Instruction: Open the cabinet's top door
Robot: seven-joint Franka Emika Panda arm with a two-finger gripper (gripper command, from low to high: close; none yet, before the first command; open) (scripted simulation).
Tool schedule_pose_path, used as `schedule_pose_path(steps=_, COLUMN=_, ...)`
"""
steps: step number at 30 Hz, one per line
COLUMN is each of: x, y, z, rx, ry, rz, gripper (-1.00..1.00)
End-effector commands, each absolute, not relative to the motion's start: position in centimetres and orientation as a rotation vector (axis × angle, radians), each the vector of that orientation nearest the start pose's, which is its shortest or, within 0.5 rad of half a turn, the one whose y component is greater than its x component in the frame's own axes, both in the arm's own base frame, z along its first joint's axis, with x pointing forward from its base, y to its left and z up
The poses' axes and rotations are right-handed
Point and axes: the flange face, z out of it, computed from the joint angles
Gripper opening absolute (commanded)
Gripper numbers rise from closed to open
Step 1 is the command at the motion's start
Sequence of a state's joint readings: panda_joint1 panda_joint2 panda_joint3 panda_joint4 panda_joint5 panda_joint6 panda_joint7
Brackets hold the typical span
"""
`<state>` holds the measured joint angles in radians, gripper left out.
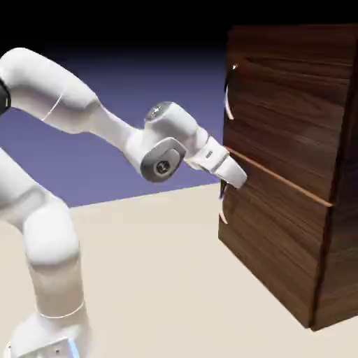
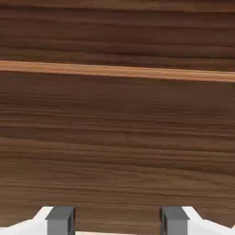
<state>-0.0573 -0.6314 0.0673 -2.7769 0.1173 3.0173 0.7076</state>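
Observation:
The cabinet (image 1: 335,266) stands at the exterior view's right, dark walnut with an orange seam (image 1: 280,178) between two panels. The top door (image 1: 287,105) is closed, and its curved silver handle (image 1: 228,94) sits at its left edge. My gripper (image 1: 238,179) hovers close to the cabinet front at seam height, well below that handle. In the hand view, wood grain fills the picture and the seam (image 2: 117,71) crosses near the top. The gripper (image 2: 117,222) is open, its grey fingertips (image 2: 60,219) wide apart with nothing between them.
The lower door (image 1: 273,238) has its own silver handle (image 1: 222,210) just beneath my gripper. The beige table (image 1: 168,280) stretches out in front of the cabinet.

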Motion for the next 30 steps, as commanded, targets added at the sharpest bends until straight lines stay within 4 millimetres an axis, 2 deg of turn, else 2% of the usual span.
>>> schedule_pose_path(steps=1, x=38.3, y=-0.6, z=50.9, rx=-2.351, ry=1.032, rz=-1.148, gripper=0.0)
schedule_pose_path(steps=5, x=37.0, y=-1.0, z=56.0, rx=-2.21, ry=1.094, rz=-1.255, gripper=0.0)
schedule_pose_path(steps=9, x=35.2, y=-0.5, z=60.5, rx=-2.076, ry=1.127, rz=-1.353, gripper=0.0)
schedule_pose_path(steps=13, x=33.3, y=0.9, z=64.3, rx=-1.955, ry=1.132, rz=-1.443, gripper=0.0)
schedule_pose_path(steps=17, x=31.6, y=3.2, z=67.2, rx=-1.852, ry=1.113, rz=-1.524, gripper=0.0)
schedule_pose_path(steps=21, x=30.4, y=6.2, z=69.1, rx=-1.771, ry=1.075, rz=-1.597, gripper=0.0)
schedule_pose_path(steps=24, x=30.0, y=8.9, z=69.8, rx=-1.726, ry=1.036, rz=-1.645, gripper=0.0)
schedule_pose_path(steps=30, x=30.9, y=14.7, z=69.1, rx=-1.678, ry=0.946, rz=-1.722, gripper=0.0)
